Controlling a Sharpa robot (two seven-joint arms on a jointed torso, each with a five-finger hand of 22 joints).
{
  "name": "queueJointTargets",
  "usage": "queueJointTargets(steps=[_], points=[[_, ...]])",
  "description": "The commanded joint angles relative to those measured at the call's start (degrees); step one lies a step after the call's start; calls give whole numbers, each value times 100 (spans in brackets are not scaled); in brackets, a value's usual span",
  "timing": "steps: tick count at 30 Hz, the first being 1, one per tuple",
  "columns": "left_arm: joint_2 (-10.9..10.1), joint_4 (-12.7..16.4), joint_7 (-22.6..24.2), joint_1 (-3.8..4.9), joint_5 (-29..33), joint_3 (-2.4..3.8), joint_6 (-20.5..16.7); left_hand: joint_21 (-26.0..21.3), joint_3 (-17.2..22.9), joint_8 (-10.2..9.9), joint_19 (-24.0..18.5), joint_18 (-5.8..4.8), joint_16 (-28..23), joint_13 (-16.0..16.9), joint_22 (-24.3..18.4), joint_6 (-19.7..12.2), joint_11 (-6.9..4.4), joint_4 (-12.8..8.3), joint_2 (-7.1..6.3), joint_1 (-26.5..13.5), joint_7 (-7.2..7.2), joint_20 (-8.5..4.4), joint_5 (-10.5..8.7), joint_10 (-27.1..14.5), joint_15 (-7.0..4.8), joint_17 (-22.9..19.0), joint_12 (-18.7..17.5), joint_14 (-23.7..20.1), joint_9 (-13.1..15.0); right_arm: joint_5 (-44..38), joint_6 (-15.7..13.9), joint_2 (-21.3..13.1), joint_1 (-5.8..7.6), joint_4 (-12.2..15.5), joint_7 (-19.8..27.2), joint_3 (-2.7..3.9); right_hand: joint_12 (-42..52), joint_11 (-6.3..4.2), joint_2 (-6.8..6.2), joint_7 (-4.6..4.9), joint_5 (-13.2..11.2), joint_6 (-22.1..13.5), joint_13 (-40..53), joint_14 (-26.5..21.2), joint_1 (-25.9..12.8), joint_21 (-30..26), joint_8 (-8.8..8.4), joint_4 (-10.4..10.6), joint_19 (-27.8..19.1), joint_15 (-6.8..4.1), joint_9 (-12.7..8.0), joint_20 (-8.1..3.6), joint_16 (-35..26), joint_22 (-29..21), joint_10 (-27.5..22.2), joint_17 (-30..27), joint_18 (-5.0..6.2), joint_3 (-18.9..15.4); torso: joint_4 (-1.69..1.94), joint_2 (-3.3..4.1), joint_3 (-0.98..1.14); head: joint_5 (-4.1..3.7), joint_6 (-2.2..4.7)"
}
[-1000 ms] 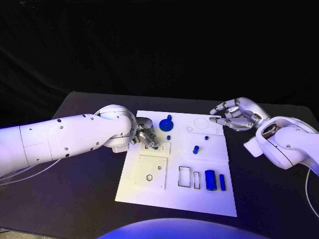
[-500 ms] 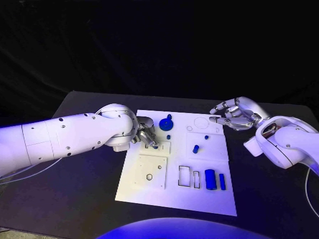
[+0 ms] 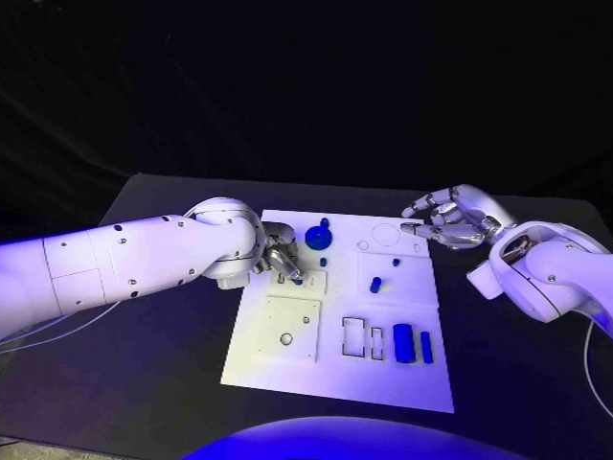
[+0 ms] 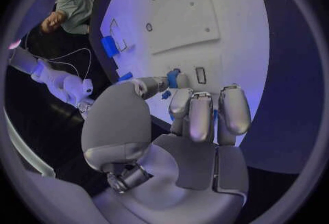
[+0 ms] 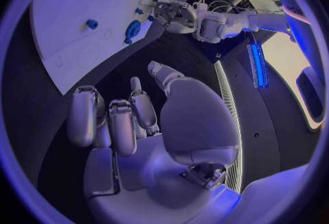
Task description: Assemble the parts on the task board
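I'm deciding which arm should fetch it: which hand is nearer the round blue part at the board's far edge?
Left. The left hand is over the task board right beside the round blue part; the right hand hovers off the board's far right corner.

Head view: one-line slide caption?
Left robot hand works a small blue part at the white board's left edge; right robot hand hovers empty off its far-right corner.

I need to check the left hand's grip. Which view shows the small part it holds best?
The left wrist view: the blue part sits between the left hand's fingertips. The head view partly hides it; the right wrist view shows that hand far off.
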Motion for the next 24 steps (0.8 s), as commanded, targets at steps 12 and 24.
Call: queueJointTargets(steps=[12, 24], points=[[105, -78, 30, -27, 78, -13, 166, 31, 412, -32, 51, -109, 24, 30, 20, 106, -32, -500, 73, -146, -100, -40, -27, 57, -67, 8, 31, 160, -6, 1, 76, 2, -10, -1, 23, 0, -58, -25, -26, -15, 37, -48, -34, 404, -43, -37, 39, 49, -34, -24, -11, -13, -30, 166, -50, 583, 29, -8, 2, -5, 0, -18, -18], [124, -109, 29, -29, 69, -17, 247, 48, -8, -76, 102, -124, 25, 143, 85, 211, -64, -235, 34, -266, -142, -66, -28, 111, -92, 14, 102, 162, -33, 9, 77, 2, -24, -9, 32, 0, -63, -24, -29, -15, 39, -52, -40, 406, -54, -34, 41, 59, -31, -24, -12, -13, -29, 169, -55, 589, 28, -12, 2, -5, 1, -16, -37]])
